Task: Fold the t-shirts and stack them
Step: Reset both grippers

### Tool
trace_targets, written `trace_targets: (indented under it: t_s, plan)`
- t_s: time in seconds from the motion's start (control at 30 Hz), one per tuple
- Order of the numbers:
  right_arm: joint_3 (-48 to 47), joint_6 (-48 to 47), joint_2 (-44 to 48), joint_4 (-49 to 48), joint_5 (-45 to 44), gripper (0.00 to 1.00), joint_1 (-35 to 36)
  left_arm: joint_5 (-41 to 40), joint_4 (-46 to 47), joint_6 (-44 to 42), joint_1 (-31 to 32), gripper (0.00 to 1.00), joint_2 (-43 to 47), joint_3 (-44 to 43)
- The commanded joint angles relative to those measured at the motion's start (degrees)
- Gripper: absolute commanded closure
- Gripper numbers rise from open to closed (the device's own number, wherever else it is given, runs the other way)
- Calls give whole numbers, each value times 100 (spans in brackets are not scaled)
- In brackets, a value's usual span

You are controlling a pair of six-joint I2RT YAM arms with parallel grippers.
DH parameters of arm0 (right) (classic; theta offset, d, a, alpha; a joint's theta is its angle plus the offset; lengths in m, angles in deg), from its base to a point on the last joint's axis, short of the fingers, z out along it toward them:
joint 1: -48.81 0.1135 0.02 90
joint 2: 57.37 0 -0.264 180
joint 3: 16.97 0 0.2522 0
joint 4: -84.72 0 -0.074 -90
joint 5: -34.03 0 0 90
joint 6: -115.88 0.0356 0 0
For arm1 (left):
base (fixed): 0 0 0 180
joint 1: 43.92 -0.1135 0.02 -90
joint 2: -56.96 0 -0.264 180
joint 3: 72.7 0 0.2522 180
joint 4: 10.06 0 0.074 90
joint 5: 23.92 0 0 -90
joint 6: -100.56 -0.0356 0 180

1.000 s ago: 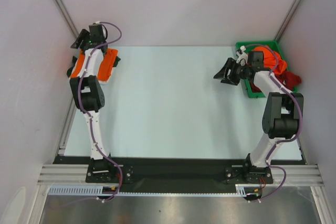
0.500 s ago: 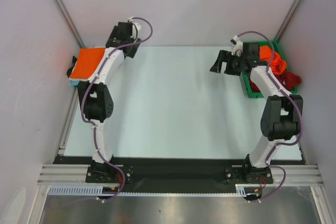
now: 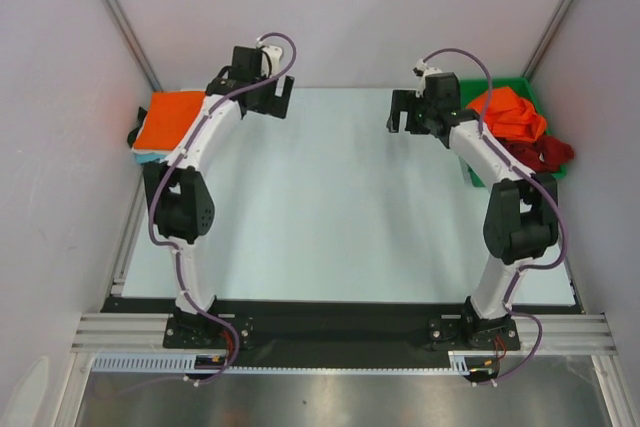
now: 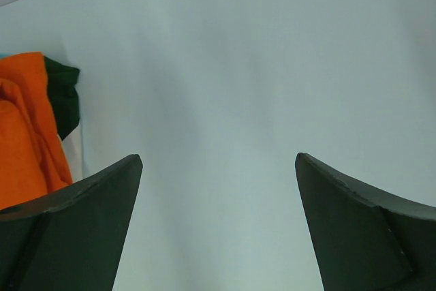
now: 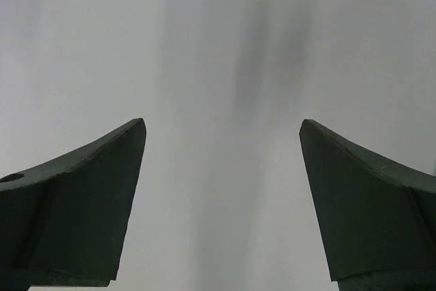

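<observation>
Seemingly between shirts: left tool [image 4: 218, 161] and right tool [image 5: 223, 122] spread, empty; next likely means grabbing a crumpled t-shirt [image 3: 510, 115] from the green bin [image 3: 512, 81].

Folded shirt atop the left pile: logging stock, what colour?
The folded shirt is bright orange; top external view shows it best.

I can't make out any writing, label, brand, number or sign from my seat. The folded orange t-shirt [image 3: 168, 119] at the far left corner of the desk [image 3: 320, 207] is plain, and so are the loose t-shirts [image 3: 512, 115] in the green bin [image 3: 505, 83] at its far right corner. The dark fingers of the left tool [image 4: 218, 161] and the right tool [image 5: 223, 124] show no markings.
</observation>
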Motion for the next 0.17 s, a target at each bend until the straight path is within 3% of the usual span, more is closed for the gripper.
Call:
trace_targets:
  t_s: [0.0, 0.13]
  plan:
    - [-27, -187, 131, -207, -628, 0, 223, 236, 46, 109, 103, 0, 26, -117]
    - [-176, -188, -53, 31, -821, 0, 328, 192, 10, 73, 103, 0, -1, -74]
